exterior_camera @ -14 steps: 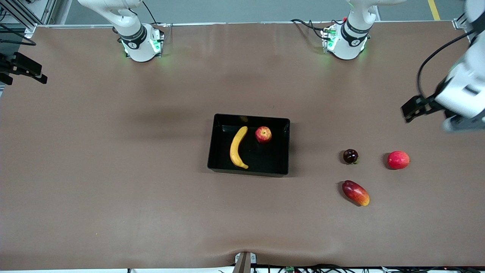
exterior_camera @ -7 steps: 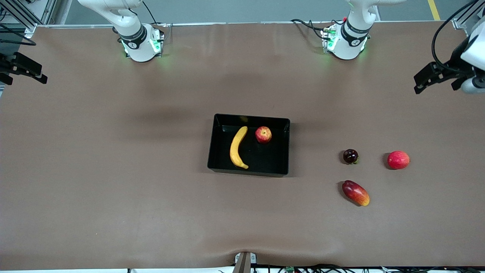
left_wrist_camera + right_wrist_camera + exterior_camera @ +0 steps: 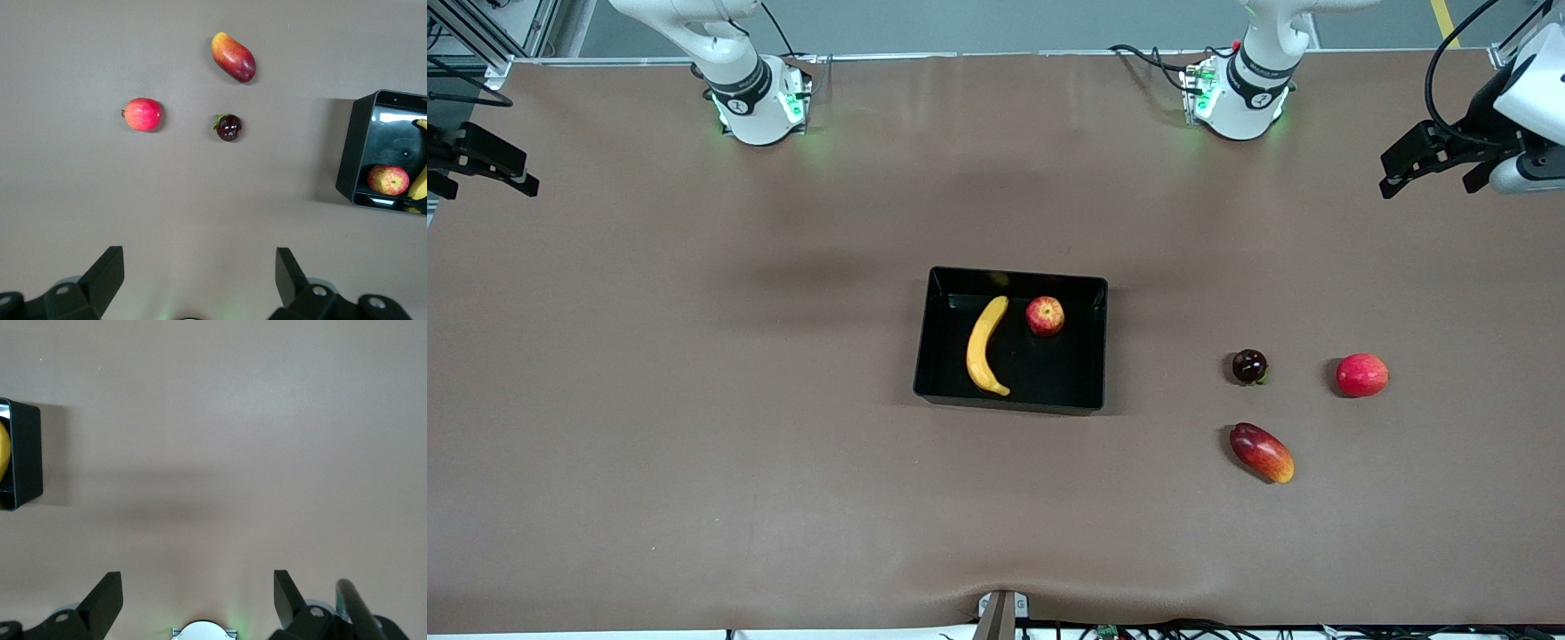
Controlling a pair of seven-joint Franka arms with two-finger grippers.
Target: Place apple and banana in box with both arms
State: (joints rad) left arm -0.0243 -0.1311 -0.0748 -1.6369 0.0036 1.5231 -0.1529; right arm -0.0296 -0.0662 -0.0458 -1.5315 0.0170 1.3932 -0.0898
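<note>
The black box (image 3: 1049, 373) sits at the table's middle. The yellow banana (image 3: 984, 347) and the red apple with yellow streaks (image 3: 1044, 316) lie in it side by side, apart. My left gripper (image 3: 1400, 169) hangs open and empty over the left arm's end of the table. Its wrist view shows the open left gripper (image 3: 199, 267), the box (image 3: 350, 153), the apple (image 3: 388, 179) and the banana's end (image 3: 419, 183). My right gripper (image 3: 489, 169) waits open and empty over the right arm's end. Its wrist view shows the open right gripper (image 3: 197, 587), the box's wall (image 3: 27, 457) and a sliver of banana (image 3: 3, 450).
Three loose fruits lie between the box and the left arm's end: a dark round fruit (image 3: 1249, 366), a plain pinkish-red round fruit (image 3: 1361, 374) and an oblong red-and-orange mango (image 3: 1262, 452), nearest the front camera. They also show in the left wrist view, the mango (image 3: 233, 57) included.
My left gripper has drawn back from over the area by the pinkish-red fruit toward the bases' edge of the table, staying open. The right arm and the fruits have not moved.
</note>
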